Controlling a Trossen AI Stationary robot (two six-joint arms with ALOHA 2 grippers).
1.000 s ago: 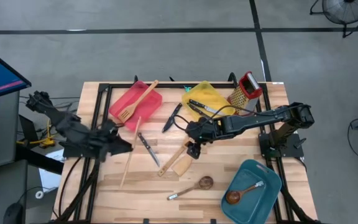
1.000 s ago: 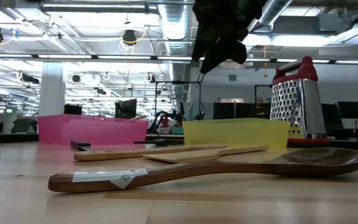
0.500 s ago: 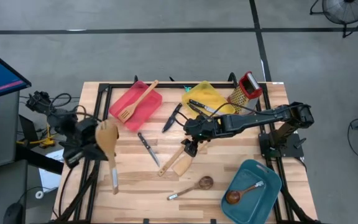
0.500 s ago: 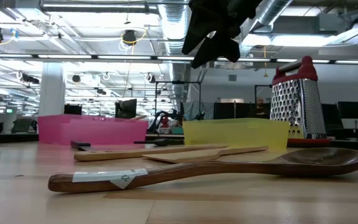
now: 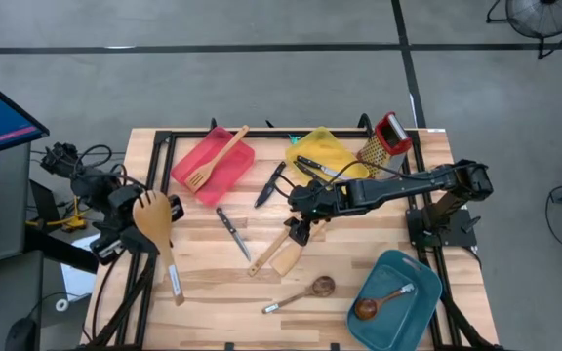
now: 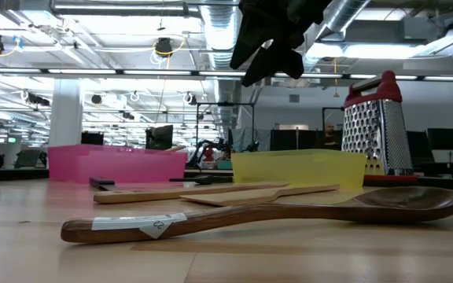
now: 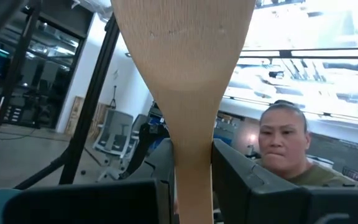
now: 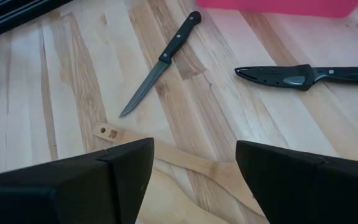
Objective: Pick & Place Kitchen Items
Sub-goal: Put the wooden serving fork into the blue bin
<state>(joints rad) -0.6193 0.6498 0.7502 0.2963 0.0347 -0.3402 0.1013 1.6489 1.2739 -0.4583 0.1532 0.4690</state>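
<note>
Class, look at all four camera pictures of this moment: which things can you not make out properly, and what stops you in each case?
- Wooden spatula, left wrist view: its top is cut off by the picture's edge.
- Right gripper, low view: cut off by the picture's top edge.
- Pale spatula, right wrist view: partly hidden behind the dark fingers.
- Yellow tray, low view: its wall hides the contents.

Pale wooden spatula (image 5: 154,226), red tray (image 5: 214,164), yellow tray (image 5: 326,154), teal tray (image 5: 395,298), black-handled steel knife (image 5: 233,233), steel grater (image 5: 385,142) with red top.
</note>
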